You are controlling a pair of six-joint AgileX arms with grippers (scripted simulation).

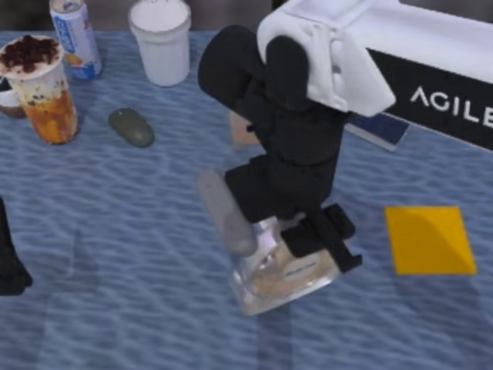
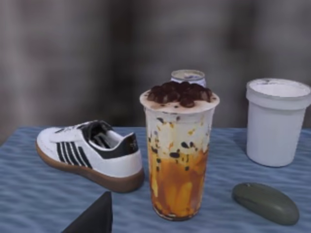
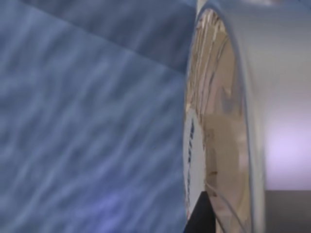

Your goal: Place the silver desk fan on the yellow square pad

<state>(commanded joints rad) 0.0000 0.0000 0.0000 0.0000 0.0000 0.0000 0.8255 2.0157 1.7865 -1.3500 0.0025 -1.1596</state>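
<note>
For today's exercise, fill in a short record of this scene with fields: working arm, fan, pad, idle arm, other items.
working arm: right gripper down on the silver desk fan, near the table's middle
fan: on the blue cloth, not on the pad
pad: yellow square pad, bare, to the fan's right
idle arm: left gripper at the left edge
other items: bubble tea cup, white cup, can, grey mouse, sneaker

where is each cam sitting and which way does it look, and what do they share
Top view: above the table, looking down; the right arm covers the silver desk fan, the yellow square pad lies toward the right.
Left wrist view: low near the left edge, facing the bubble tea cup, sneaker, white cup; a dark gripper tip shows.
Right wrist view: pressed close to the fan.
Shared: fan, both cups, grey mouse.
</note>
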